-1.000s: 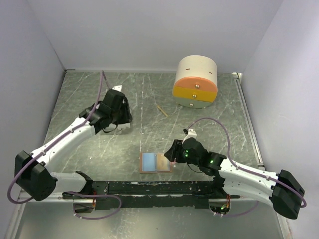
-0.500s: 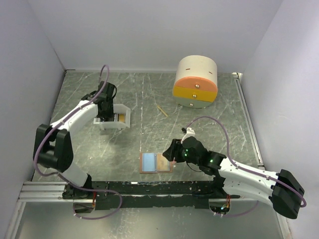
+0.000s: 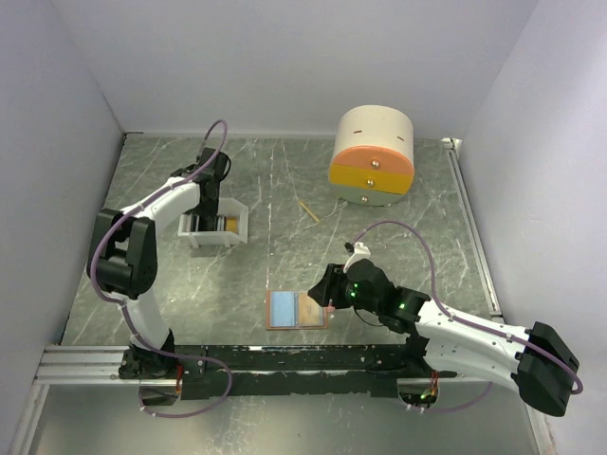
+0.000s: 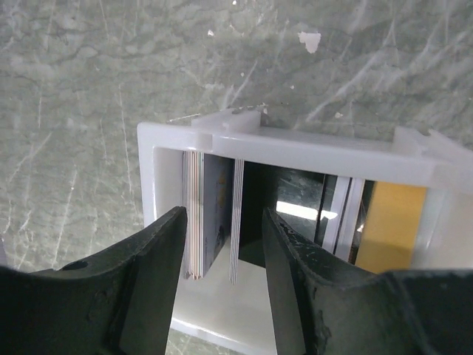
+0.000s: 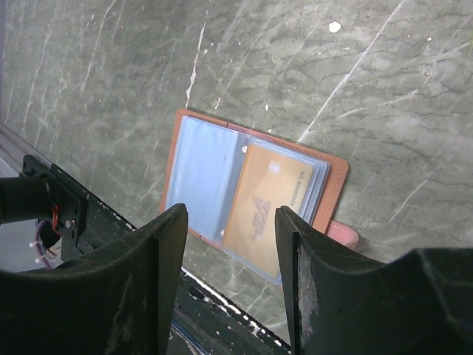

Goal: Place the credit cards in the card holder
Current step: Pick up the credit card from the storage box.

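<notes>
Several credit cards (image 4: 201,222) stand on edge in the left end of a white tray (image 4: 295,148), with a gold one (image 4: 395,222) at its right end. My left gripper (image 4: 224,277) hangs open over that tray (image 3: 237,227), its jaws straddling the dark cards without squeezing them. The card holder (image 5: 336,177) lies open and flat near the front rail, salmon outside, with light blue sleeves on its left half. A gold credit card (image 5: 270,203) sits in its right sleeve. Just above and right of the card holder (image 3: 297,310), my right gripper (image 5: 230,274) hovers open and holds nothing.
A round cream, orange and yellow drawer box (image 3: 372,156) stands at the back right. A thin wooden stick (image 3: 308,210) lies mid-table. The black mounting rail (image 3: 303,358) runs along the near edge just below the card holder. Grey walls enclose both sides.
My left arm has moved left and reached down, so its gripper now points down into the tray it earlier covered. The right gripper has stayed in place by the card holder.
</notes>
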You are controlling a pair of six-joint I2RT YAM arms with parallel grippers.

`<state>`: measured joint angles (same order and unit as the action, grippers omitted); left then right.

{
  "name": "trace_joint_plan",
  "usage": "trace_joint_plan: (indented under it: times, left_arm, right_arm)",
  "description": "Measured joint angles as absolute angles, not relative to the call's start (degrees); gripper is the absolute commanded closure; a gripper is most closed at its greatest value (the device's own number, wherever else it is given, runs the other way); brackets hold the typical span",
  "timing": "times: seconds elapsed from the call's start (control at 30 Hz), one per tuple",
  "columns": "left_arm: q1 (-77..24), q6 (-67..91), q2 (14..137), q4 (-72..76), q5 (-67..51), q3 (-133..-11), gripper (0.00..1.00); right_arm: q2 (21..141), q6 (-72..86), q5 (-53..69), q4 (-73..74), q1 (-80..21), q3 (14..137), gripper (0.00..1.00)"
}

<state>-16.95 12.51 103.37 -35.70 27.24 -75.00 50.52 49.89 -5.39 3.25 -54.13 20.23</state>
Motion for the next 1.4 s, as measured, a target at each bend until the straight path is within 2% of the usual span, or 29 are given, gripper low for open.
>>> trace_joint_plan:
  times: [0.2,0.67,1.23,1.4]
  left_arm:
    - [-16.93,11.94,104.95,-35.40,30.68,-75.37,0.45]
    - [-16.93,11.77,106.26,-35.44,35.73,-75.48,0.60]
    - [-16.73,11.79,107.74,-35.46,38.50,-75.48,0.57]
    - [-16.51,11.77,108.29,-35.44,39.00,-75.48,0.62]
  right_arm:
    - [50.11,49.52,-5.69,3.51,-54.13,20.25,0.49]
    - [48.80,49.15,-5.96,4.16,-54.13,20.25,0.49]
    - [48.99,49.17,-5.78,4.14,-54.13,20.25,0.49]
    - [48.47,49.17,-5.78,4.14,-54.13,20.18,0.49]
